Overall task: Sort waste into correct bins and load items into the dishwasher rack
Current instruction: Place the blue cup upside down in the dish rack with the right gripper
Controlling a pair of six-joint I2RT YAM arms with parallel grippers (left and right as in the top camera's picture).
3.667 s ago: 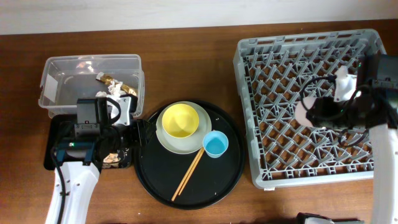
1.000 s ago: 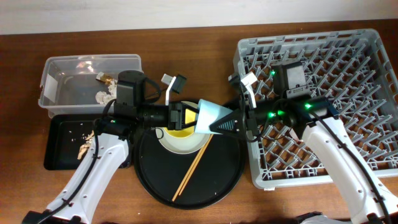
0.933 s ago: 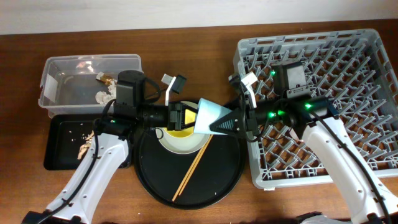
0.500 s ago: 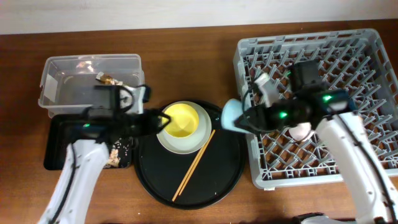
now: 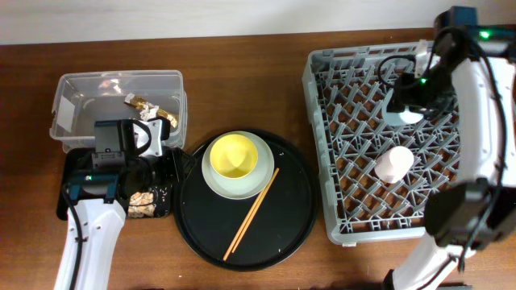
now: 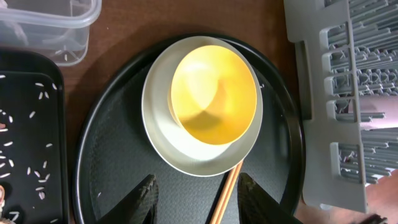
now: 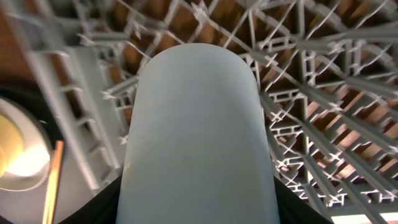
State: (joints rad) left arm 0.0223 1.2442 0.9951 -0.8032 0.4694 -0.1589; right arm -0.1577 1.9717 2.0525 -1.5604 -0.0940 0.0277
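My right gripper (image 5: 407, 109) is shut on the light blue cup (image 7: 199, 137) and holds it over the back middle part of the grey dishwasher rack (image 5: 355, 185). The pink cup (image 5: 395, 163) lies in the rack. My left gripper (image 6: 204, 202) is open and empty, well above the left edge of the round tray. The yellow bowl (image 5: 234, 155) sits on the grey-green plate (image 5: 211, 181). The chopsticks (image 5: 256, 203) lie beside them. Gold wrappers (image 5: 145, 105) lie in the clear tub (image 5: 81, 101). Food scraps (image 5: 145, 201) lie in the shallow black tray (image 5: 76, 181).
The round black tray (image 5: 290, 217) holds the plate, bowl and chopsticks between the bins and the rack. My left arm covers the near right corner of the clear tub and part of the shallow tray. The rack's upright pegs (image 7: 323, 106) surround the held cup.
My right gripper has carried the light blue cup from the rack's left edge to over its back middle part. My left arm has drawn back left toward the shallow black tray.
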